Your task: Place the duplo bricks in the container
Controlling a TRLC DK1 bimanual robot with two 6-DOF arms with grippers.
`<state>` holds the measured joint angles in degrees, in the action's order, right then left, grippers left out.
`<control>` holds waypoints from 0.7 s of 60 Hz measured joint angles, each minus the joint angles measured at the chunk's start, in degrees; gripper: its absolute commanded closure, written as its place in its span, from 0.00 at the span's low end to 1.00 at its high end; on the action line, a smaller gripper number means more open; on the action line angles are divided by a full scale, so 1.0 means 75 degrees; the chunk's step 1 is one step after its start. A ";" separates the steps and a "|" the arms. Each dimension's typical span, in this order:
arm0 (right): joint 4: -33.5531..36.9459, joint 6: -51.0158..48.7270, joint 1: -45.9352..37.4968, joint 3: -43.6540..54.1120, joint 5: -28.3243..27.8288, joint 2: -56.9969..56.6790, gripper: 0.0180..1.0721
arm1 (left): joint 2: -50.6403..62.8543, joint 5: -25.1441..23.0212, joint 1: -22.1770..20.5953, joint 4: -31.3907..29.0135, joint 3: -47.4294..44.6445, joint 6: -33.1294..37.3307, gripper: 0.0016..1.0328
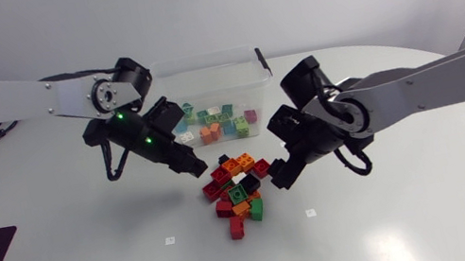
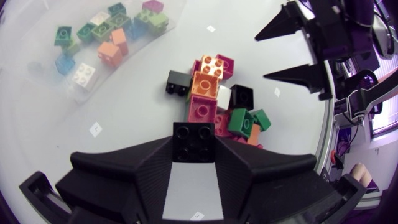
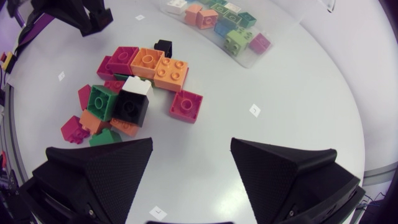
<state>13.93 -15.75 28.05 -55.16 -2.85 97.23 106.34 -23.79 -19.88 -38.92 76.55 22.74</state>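
A heap of duplo bricks (image 1: 239, 192), red, orange, green and black, lies on the white table (image 1: 401, 216). At the heap's left edge, the left hand (image 1: 191, 167) pinches a black brick (image 2: 193, 142). At its right, the right hand (image 3: 191, 146) hangs spread wide. Farthest back stands the clear container (image 1: 203, 70), several bricks inside.

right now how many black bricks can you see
3: one black brick held in the left gripper, one loose at the edge of the pile toward the container, one in it beside a white brick. Others may be buried.
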 measured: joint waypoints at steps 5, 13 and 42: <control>0.0090 0.0166 0.0143 -0.0341 0.0137 0.0385 0.14 | -0.0463 -0.0003 0.0000 0.0000 0.0000 0.0050 0.74; 0.0367 0.0431 0.0254 -0.0906 0.0236 0.0921 0.14 | -0.1008 -0.0093 0.0105 0.0061 0.0000 0.0055 0.74; 0.1061 0.0880 0.0367 -0.2215 0.0624 0.2154 0.23 | -0.2291 -0.0577 0.0452 0.1075 -0.0003 0.0131 0.74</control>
<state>21.89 -9.15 30.81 -71.77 1.83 113.38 89.17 -28.12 -16.49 -30.85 76.53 23.73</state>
